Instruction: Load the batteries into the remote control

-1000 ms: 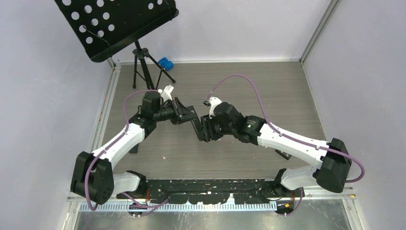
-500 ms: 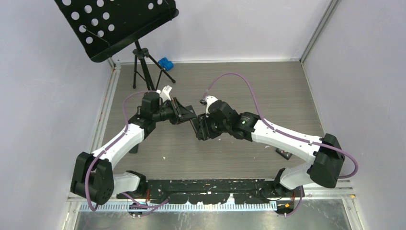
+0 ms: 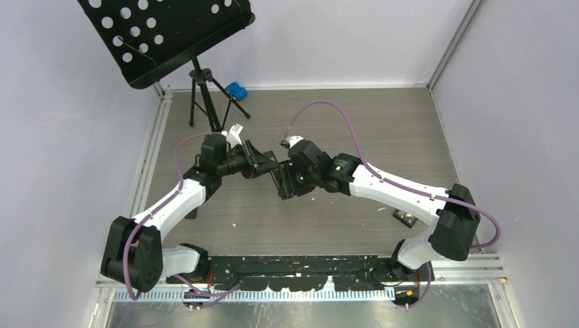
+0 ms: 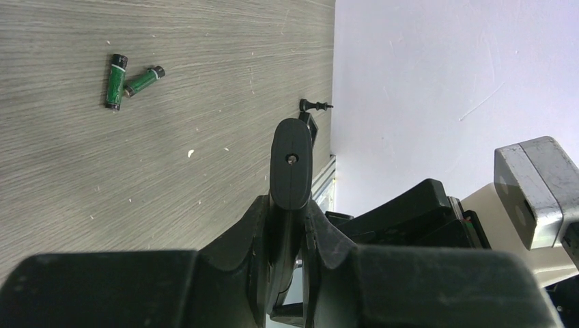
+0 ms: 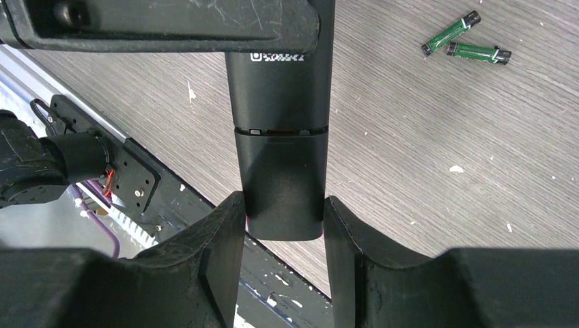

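The black remote control point(image 3: 276, 174) hangs above the table between both arms. In the left wrist view it stands edge-on point(image 4: 291, 160), and my left gripper point(image 4: 290, 205) is shut on it. My right gripper point(image 5: 281, 212) is shut on the remote's other end point(image 5: 280, 171), one finger on each side, and a seam crosses the remote's back just above them. Two green batteries point(image 4: 116, 80) point(image 4: 145, 80) lie side by side on the table below, apart from both grippers. The right wrist view shows the same two batteries point(image 5: 450, 31) point(image 5: 478, 52). In the top view the arms hide them.
A black music stand point(image 3: 171, 34) on a tripod point(image 3: 205, 102) stands at the back left, with a small blue object point(image 3: 236, 89) beside it. A small flat black piece point(image 3: 403, 218) lies on the table under the right arm. The black base rail point(image 3: 300, 263) runs along the near edge.
The right arm has swung left and its elbow has drawn in. Its gripper has shifted slightly toward the left one. Both grippers keep the same hold on the remote.
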{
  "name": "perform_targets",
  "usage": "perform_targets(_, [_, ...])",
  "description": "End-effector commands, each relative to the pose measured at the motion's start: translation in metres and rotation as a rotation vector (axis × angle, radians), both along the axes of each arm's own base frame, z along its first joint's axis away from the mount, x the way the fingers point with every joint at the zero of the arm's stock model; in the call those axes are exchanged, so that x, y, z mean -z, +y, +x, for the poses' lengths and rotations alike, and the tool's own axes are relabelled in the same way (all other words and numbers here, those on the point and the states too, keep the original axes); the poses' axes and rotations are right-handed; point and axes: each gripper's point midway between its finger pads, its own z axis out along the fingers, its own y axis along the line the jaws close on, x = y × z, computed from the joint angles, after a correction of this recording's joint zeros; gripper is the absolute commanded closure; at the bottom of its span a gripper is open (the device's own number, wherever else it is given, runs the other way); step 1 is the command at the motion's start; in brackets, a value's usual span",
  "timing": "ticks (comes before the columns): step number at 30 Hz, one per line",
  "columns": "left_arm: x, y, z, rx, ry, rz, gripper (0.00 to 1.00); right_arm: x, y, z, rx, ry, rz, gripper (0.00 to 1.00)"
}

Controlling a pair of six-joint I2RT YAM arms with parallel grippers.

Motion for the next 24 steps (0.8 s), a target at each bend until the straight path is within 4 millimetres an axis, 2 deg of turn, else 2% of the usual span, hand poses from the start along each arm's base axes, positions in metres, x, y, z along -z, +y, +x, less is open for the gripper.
perform_targets(1, [-0.063,-0.016,-0.025,0.126,-0.072,-0.180,1.00,-0.007,0.010,0.012,0.038,-0.026,0.022,0.53])
perform_targets(17, [-0.060,-0.017,-0.021,0.123,-0.056,-0.177,1.00,-0.023,0.004,0.019,0.049,-0.085,0.012,0.48])
perform_targets(24, [-0.058,-0.017,-0.019,0.118,-0.051,-0.174,1.00,-0.034,0.000,0.022,0.073,-0.113,0.031,0.38])
